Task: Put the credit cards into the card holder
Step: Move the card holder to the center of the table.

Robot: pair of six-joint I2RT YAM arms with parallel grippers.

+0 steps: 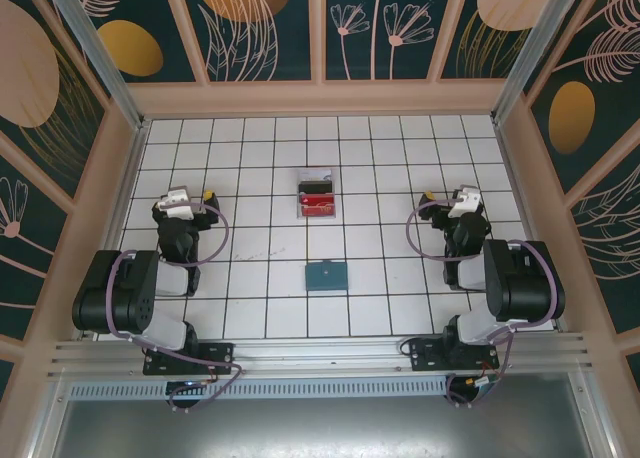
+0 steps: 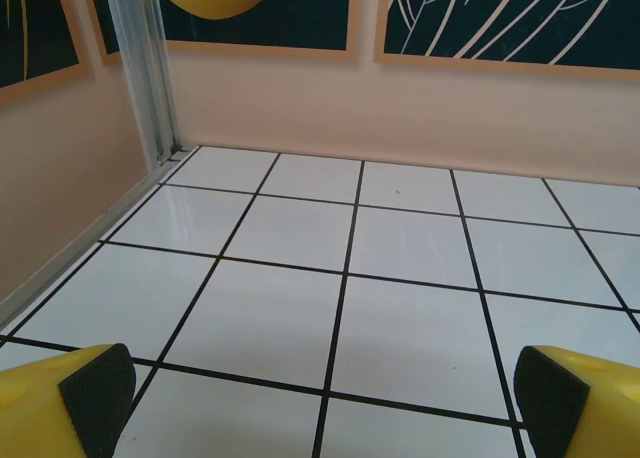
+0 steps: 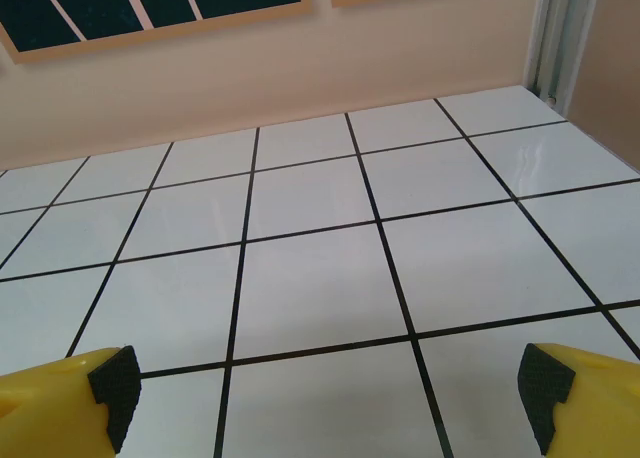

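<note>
Top external, near edge: a ribbed grey metal rail [image 1: 320, 363] runs across the front, and both black arm bases are bolted to it.
Left arm: the left gripper [image 1: 188, 194] is released, its yellow plastic fingers spread wide with nothing between them. In the left wrist view, matte black pads [image 2: 95, 390] sit at the two lower corners over bare tile.
Right arm: the right gripper [image 1: 450, 194] is likewise released and empty. In the right wrist view, its yellow fingers with dark pads [image 3: 115, 393] stand far apart.
Table: the glossy white tiled tabletop [image 1: 250, 158] has thin black grout lines, is flat and reflects light.
Holder: the flat teal-blue square card holder [image 1: 327, 276] lies closed on the tiles. It sits between the two arms and well apart from both.
Cards: the thin rectangular credit cards [image 1: 318, 207], mostly red with a dark one behind, rest in a small clear plastic tray [image 1: 318, 174]. The tray is beyond the holder, with bare tile between them.
Room: open tile surrounds holder and tray on every side.
Edges: smooth peach panel walls [image 1: 320, 98] with dark leaf-print insets close off the far side and both flanks.
</note>
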